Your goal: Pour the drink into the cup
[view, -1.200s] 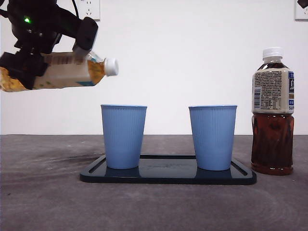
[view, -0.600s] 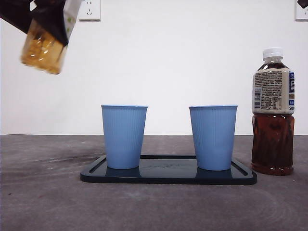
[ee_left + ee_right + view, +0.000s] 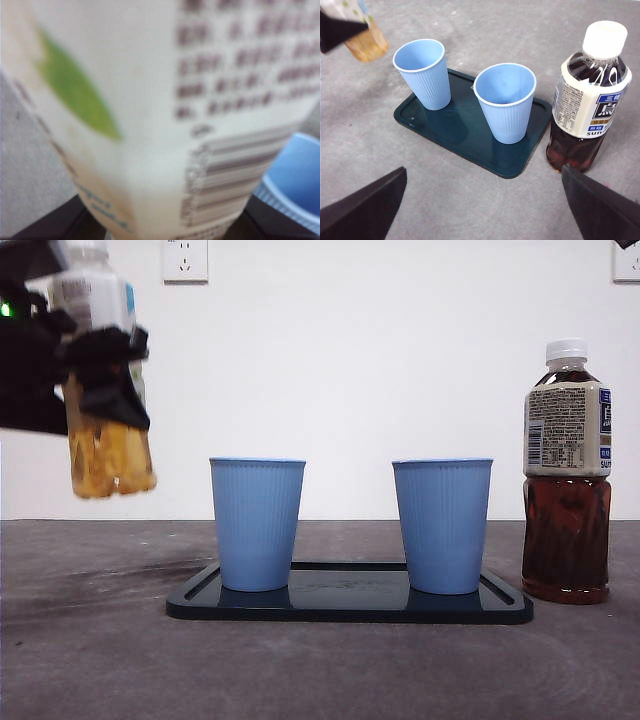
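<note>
At the front view's upper left I have the left gripper (image 3: 95,365) with jaws clamped on the tea bottle (image 3: 105,440), upright and clear of the nearest cup (image 3: 257,523) (cap apparently on); right gripper (image 3: 485,220) waits, jaws apart.

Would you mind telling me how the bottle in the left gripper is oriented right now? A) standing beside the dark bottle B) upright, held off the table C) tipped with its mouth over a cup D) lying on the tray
B: the left gripper holds the pale tea bottle upright in the air, off to the side of the near blue cup and the tray.
</note>
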`<state>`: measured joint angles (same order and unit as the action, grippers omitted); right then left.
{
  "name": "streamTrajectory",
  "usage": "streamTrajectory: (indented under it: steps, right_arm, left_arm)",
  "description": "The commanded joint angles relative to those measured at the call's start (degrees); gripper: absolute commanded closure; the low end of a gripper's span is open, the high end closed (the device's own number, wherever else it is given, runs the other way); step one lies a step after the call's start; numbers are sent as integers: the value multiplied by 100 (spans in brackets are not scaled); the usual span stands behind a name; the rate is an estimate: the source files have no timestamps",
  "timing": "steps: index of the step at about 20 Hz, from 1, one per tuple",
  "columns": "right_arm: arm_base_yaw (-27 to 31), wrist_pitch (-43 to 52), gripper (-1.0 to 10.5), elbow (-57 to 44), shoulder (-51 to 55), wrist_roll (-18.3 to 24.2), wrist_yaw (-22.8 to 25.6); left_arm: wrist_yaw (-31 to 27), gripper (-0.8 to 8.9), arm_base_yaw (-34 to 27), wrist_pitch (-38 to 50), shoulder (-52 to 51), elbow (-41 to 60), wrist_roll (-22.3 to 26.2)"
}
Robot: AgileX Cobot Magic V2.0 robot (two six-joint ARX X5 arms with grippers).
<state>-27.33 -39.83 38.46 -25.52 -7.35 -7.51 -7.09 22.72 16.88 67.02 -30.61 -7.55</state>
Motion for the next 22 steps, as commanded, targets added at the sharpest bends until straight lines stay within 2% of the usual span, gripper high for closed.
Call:
streamTrajectory:
  steps: [1, 7, 12, 22]
  right_arm:
    - [-35, 59, 461, 68, -13, -103, 4]
    - [-35, 57, 461, 68, -13, -146, 4]
    - [-35, 57, 461, 68, -13, -149, 4]
    - [-35, 39, 461, 68, -13, -146, 2]
  left_arm:
    - [11, 629, 11, 614, 323, -7, -44]
    - [11, 630, 11, 1491, 1375, 9, 90]
    - [11, 630, 4, 1884, 1928, 7, 107]
    - [11, 627, 7, 1915, 2258, 7, 129]
